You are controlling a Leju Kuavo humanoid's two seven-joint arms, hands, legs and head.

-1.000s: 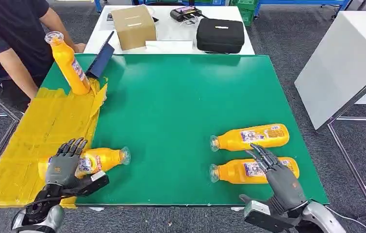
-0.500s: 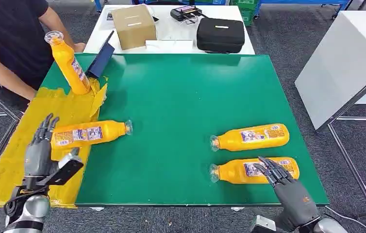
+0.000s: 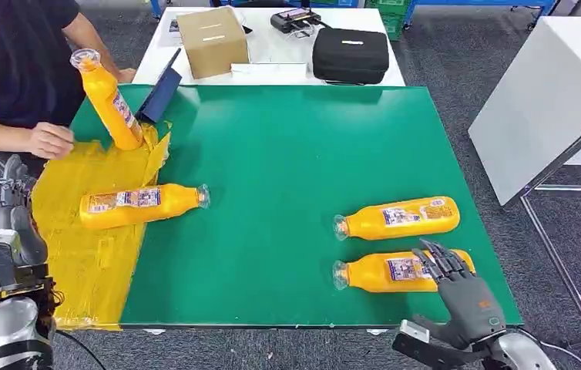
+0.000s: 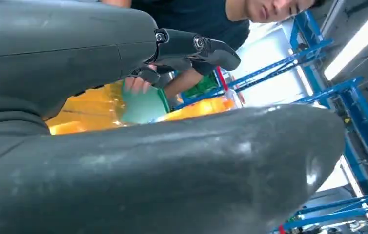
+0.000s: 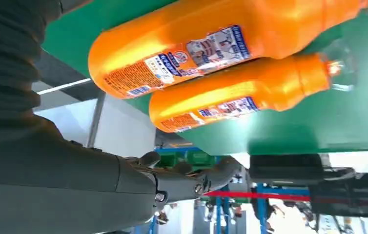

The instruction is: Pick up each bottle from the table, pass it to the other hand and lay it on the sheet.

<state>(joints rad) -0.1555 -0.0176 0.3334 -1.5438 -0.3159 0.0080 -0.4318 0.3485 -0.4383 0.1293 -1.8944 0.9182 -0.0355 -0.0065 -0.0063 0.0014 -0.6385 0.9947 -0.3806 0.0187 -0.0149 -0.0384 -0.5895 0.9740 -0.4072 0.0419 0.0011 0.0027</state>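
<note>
An orange bottle (image 3: 137, 205) lies on its side on the yellow sheet (image 3: 87, 258), its cap reaching onto the green mat (image 3: 287, 146). Another orange bottle (image 3: 110, 100) stands upright at the sheet's far end. Two more lie side by side on the mat at the right, the far one (image 3: 399, 217) (image 5: 240, 95) and the near one (image 3: 384, 272) (image 5: 211, 46). My right hand (image 3: 461, 297) (image 5: 172, 185) is open, its fingertips over the near bottle's base end. Off the table's left edge, my left hand (image 3: 11, 220) (image 4: 192, 48) is raised, open and holds nothing.
A person stands at the far left corner with a hand (image 3: 50, 140) on the sheet. Behind the mat, a white table carries a cardboard box (image 3: 212, 40) and a black case (image 3: 349, 55). A dark tablet (image 3: 160, 96) leans by the upright bottle. Another white table (image 3: 549, 92) stands to the right.
My left hand rose away from the bottle on the sheet, off the table. The person's hand came onto the sheet. My right hand stays by the near bottle.
</note>
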